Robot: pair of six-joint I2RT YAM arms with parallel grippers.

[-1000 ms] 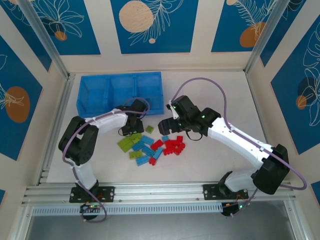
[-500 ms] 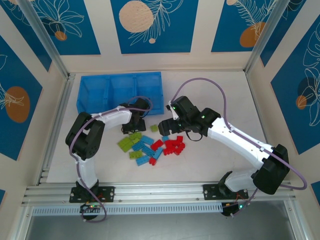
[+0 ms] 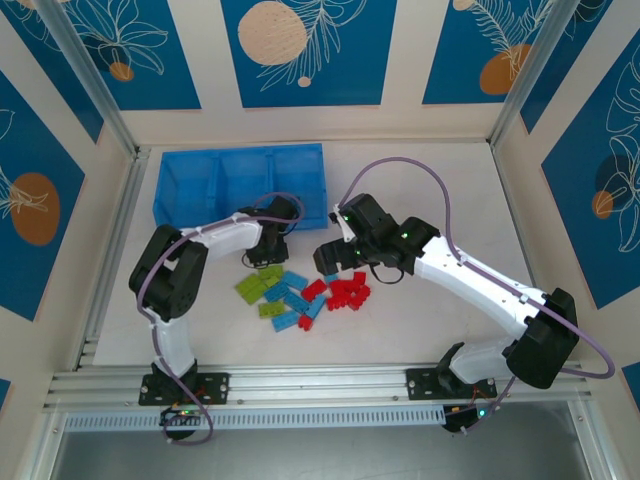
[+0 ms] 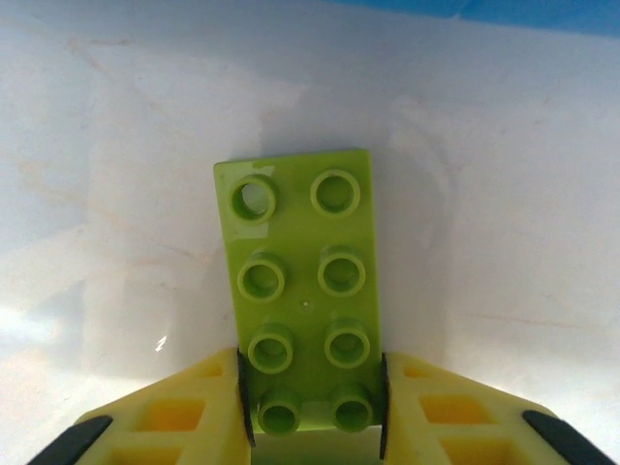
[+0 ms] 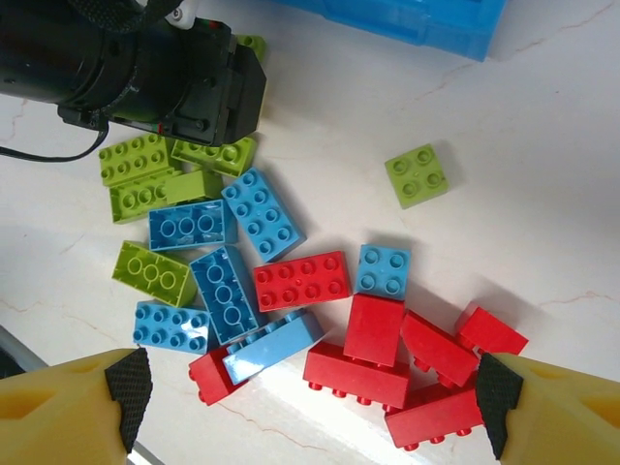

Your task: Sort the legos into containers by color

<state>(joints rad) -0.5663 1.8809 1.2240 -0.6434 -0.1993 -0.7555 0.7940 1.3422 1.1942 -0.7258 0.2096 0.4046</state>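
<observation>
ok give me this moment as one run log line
left claw: shut on green lego | right claw: open above red legos

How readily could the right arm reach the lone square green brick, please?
Probably yes: the right gripper hangs open above the pile, and the square green brick lies apart on bare table, nothing over it.

Setting is a robot test cell in a lab: left arm [image 3: 215, 238] and right arm [image 3: 480, 285] sit bolted to an aluminium rail [image 3: 320, 378] at the edge of a white marbled table [image 3: 440, 190], boxed in by aluminium posts [image 3: 90, 78] and cream walls [image 3: 205, 60] with blue leaf-print panels [image 3: 340, 60].
</observation>
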